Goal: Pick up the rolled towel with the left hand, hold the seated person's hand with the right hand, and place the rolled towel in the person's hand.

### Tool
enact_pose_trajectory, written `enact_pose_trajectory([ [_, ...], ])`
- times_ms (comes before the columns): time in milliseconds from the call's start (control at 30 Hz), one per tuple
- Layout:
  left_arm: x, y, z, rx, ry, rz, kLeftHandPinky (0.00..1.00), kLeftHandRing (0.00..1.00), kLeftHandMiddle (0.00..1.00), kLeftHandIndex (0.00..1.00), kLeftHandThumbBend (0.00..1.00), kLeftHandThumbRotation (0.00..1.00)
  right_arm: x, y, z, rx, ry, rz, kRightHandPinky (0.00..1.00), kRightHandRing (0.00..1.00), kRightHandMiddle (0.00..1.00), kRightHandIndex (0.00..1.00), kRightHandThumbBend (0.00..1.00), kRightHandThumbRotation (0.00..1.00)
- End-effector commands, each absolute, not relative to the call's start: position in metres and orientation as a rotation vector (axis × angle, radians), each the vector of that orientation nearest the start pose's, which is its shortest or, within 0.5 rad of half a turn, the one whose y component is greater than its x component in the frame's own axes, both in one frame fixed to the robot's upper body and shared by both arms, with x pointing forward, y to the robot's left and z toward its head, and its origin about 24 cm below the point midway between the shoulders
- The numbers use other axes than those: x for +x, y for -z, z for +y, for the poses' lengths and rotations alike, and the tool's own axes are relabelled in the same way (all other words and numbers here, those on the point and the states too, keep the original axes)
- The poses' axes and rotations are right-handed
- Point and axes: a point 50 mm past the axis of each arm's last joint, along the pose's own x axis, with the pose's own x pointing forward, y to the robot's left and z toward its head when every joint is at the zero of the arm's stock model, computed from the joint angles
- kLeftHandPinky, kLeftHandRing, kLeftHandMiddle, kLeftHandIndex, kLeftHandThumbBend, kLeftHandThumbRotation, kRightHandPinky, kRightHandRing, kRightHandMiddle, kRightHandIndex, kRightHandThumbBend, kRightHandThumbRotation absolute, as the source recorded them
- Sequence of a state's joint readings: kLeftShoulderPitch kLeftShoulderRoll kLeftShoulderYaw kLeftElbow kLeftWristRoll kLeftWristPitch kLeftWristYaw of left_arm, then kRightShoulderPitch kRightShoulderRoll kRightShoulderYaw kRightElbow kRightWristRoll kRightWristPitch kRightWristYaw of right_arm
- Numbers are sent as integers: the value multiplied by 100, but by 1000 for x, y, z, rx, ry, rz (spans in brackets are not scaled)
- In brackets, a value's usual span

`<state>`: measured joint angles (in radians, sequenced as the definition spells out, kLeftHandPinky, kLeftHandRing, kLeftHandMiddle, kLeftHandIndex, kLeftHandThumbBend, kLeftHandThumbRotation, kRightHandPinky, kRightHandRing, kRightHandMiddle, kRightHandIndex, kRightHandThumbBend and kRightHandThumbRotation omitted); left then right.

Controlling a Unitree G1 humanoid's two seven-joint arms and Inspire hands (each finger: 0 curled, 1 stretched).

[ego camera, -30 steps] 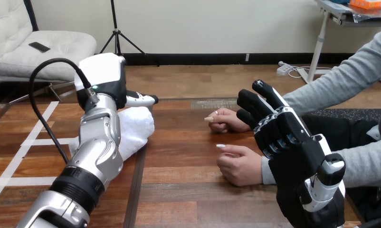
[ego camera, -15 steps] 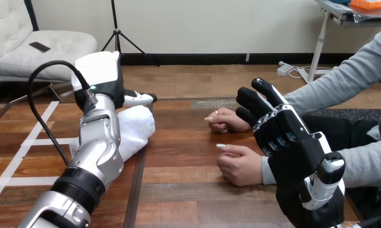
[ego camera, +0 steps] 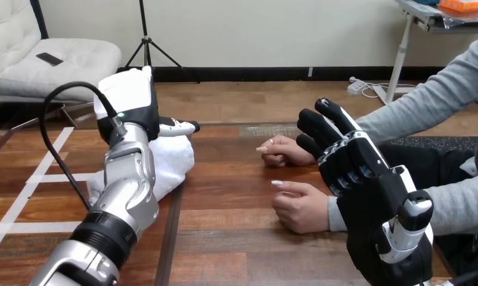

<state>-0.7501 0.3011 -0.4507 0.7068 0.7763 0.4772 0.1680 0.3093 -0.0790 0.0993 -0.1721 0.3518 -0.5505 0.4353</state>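
Wooden worktop (ego camera: 236,238) carries rolled towel (ego camera: 174,161); left hand (ego camera: 132,98) over it, grip unclear; right hand (ego camera: 368,179) spread open, well right of towel, by person's hands (ego camera: 299,205).

"What's the left arm like?"
"A silver, segmented forearm (ego camera: 126,190) with a black collar. The left robot hand (ego camera: 132,95) has a white shell and a small green light (ego camera: 122,114)."
"And on the right?"
"The right robot hand (ego camera: 368,185) is black, with white-edged knuckles and a white-shelled thumb (ego camera: 406,232)."
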Motion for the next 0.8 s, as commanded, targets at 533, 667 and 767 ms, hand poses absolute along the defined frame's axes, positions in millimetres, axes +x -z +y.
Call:
enact_pose_trajectory([
  [533, 396, -98, 169, 1433, -198, 229, 88, 96, 98, 95, 95, 70, 186, -81, -148, 185, -356, -537, 92, 92, 88, 90, 100, 100],
  [667, 396, -94, 170, 1422, -191, 263, 91, 97, 99, 96, 96, 72, 186, -81, -147, 191, -355, -535, 92, 92, 89, 90, 100, 100],
  [767, 396, -91, 171, 1435, -186, 287, 92, 97, 99, 96, 96, 72, 185, -81, -147, 191, -356, -534, 92, 92, 89, 90, 100, 100],
])
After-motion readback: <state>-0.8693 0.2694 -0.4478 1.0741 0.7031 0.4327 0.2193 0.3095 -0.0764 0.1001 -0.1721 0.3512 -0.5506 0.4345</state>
